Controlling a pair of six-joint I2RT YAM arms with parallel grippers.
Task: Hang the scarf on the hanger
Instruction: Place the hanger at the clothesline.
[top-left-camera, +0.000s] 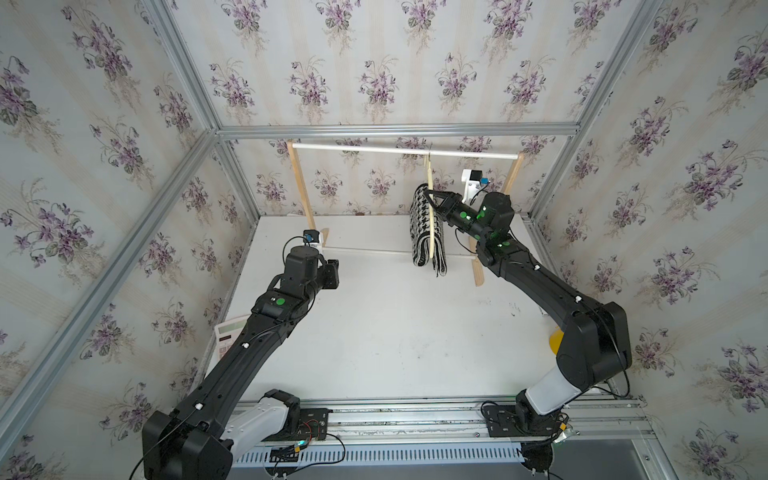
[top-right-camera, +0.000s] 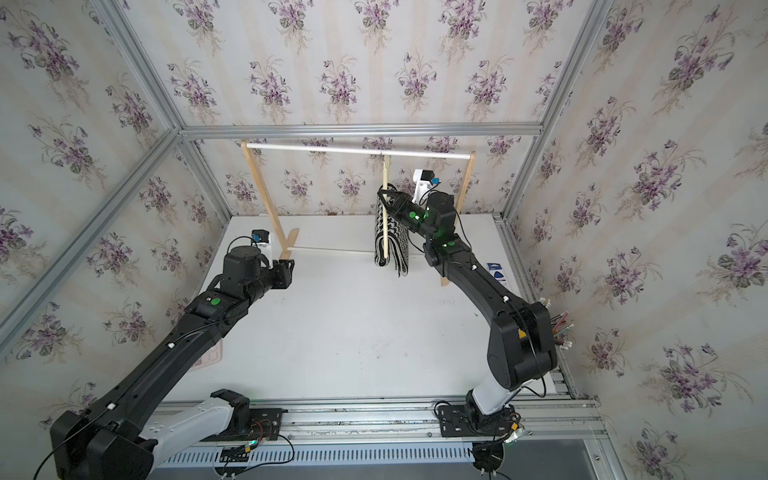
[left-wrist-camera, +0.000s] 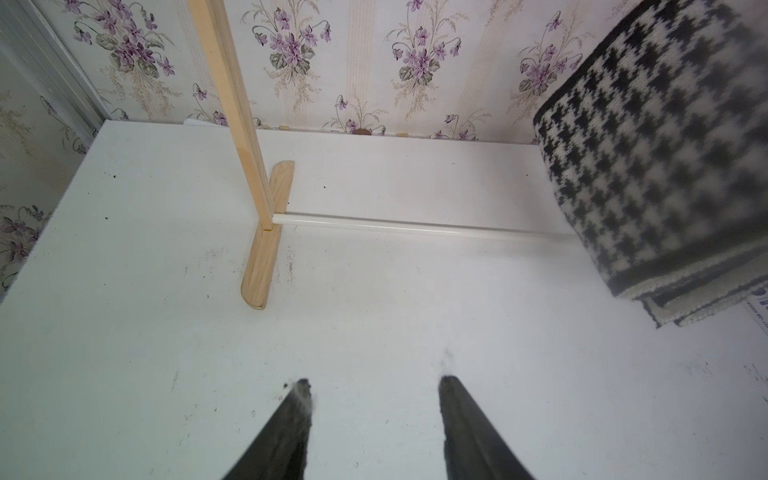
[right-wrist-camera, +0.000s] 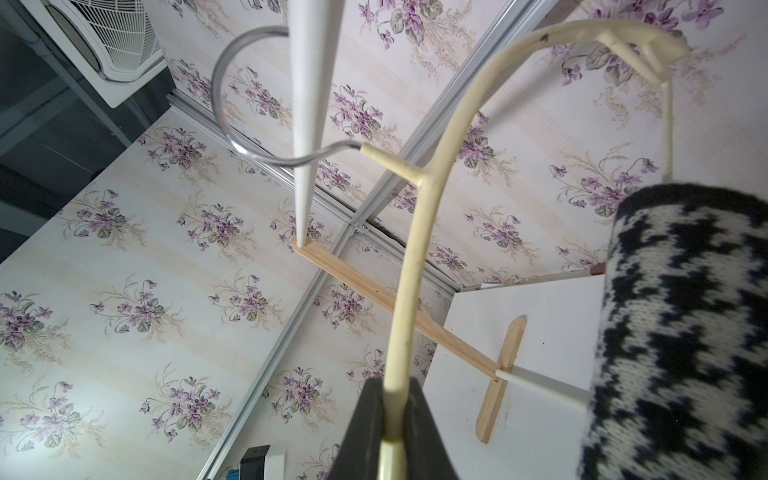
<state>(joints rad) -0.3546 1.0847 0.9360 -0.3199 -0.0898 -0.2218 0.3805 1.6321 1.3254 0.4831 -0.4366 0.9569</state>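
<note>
Left pincer (left-wrist-camera: 375, 382): your left pincer is half open and holds nothing. It hangs over the bare desk (top-left-camera: 374, 332), well apart from the scarf.
Rack (top-left-camera: 405, 150): it stands at the back of the desk, and you can see the hanger's wire hook (right-wrist-camera: 216, 83) looped over its top rod.
Scarf (top-left-camera: 424, 224): it is draped over the hanger's lower bar, folded, with cloth falling on both sides. You cannot tell whether its ends touch the desk.
Hanger (right-wrist-camera: 409, 266): it hangs from the rack, carrying the scarf.
Right pincer (right-wrist-camera: 390, 386): your right pincer is clamped on the hanger's cream arm, just beside the scarf.
Done: to your eye, the draping and hooking look finished.
Left: you likely only need to release the hanger and draw the right arm clear without swinging it.
</note>
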